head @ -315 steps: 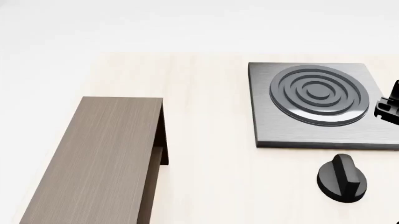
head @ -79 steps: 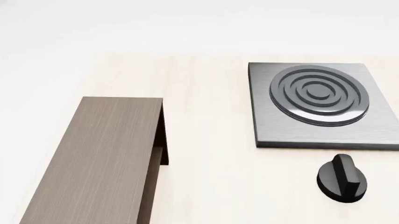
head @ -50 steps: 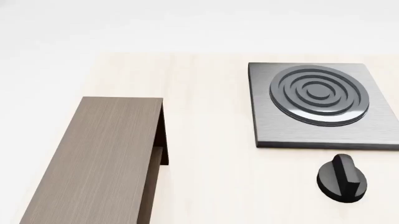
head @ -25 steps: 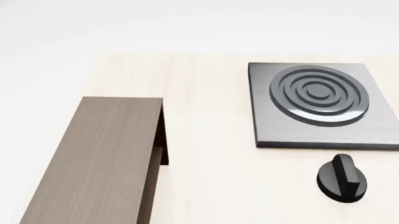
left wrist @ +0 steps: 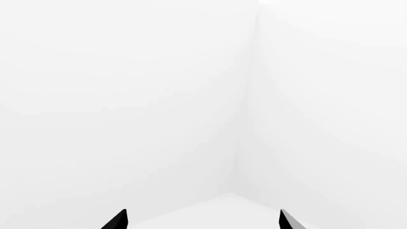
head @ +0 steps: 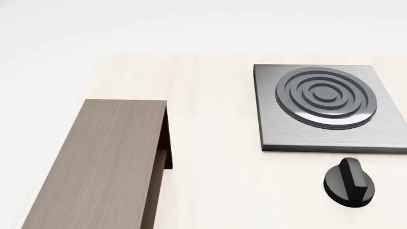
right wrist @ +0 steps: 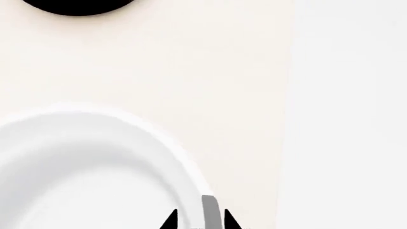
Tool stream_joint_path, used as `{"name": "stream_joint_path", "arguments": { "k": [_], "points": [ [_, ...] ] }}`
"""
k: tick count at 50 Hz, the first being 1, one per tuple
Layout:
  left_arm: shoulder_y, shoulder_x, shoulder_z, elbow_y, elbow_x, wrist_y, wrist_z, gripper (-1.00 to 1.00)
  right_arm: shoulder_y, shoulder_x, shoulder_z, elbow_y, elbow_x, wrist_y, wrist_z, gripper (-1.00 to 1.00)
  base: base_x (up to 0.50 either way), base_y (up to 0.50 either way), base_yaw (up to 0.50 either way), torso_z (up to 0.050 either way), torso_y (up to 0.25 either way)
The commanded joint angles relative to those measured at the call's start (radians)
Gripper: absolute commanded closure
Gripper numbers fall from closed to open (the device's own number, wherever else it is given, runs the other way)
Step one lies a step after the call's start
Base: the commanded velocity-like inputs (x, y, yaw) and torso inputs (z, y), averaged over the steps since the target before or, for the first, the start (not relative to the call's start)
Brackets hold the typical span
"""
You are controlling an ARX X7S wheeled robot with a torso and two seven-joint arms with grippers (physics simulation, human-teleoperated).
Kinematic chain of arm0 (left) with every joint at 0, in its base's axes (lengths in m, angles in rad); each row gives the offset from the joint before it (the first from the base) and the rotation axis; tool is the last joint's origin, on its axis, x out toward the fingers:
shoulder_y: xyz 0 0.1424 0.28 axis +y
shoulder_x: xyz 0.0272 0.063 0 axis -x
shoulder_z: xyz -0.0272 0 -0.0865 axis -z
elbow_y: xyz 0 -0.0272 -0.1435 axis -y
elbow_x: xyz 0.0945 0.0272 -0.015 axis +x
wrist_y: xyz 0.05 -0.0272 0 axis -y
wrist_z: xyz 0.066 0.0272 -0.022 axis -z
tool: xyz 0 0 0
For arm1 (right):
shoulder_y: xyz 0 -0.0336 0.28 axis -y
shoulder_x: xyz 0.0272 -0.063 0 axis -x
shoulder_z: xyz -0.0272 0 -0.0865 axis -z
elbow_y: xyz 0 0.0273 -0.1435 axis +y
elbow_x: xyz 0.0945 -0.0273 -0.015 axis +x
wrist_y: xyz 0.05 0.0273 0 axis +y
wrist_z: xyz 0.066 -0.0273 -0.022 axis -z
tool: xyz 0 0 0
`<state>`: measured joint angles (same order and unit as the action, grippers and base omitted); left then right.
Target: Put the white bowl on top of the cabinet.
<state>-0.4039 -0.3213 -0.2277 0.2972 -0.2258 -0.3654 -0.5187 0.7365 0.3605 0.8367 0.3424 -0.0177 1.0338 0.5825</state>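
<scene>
While your right gripper [right wrist: 197,220] sits at the rim of the white bowl [right wrist: 83,176], its two dark tips stand close together with the rim wall between them, pinching it. You see the bowl resting on the pale counter [right wrist: 190,71], near that counter's edge. A black round object [right wrist: 76,5] lies further along the counter, partly cut off. Your left gripper [left wrist: 202,220] faces blank white walls, tips spread wide and holding nothing. From the head view, the cabinet [head: 102,162] stands at the counter's left side, its top bare, with the stove plate [head: 324,107] and a black knob [head: 348,183] well apart at the right.
</scene>
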Motion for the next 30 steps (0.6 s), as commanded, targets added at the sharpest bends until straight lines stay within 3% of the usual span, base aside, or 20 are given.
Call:
{"name": "stream_joint_path", "arguments": {
  "k": [1,11,30],
  "points": [
    [-0.002,-0.004,-0.001,0.009,-0.006,-0.007,-0.003,-1.00,-0.030,-0.017,-0.035,-0.030,0.036,-0.031,-0.041,1.00,0.00,0.00,0.00,0.000,0.000],
    [-0.001,-0.005,0.002,0.009,-0.007,-0.007,-0.006,-1.00,-0.033,-0.030,-0.081,-0.135,0.017,-0.037,-0.030,1.00,0.00,0.00,0.00,-0.001,0.000],
    [-0.003,-0.008,0.005,0.011,-0.013,-0.010,-0.009,-1.00,0.076,0.021,-0.337,-0.210,-0.066,-0.075,-0.021,1.00,0.00,0.00,0.00,0.000,0.000]
  ]
}}
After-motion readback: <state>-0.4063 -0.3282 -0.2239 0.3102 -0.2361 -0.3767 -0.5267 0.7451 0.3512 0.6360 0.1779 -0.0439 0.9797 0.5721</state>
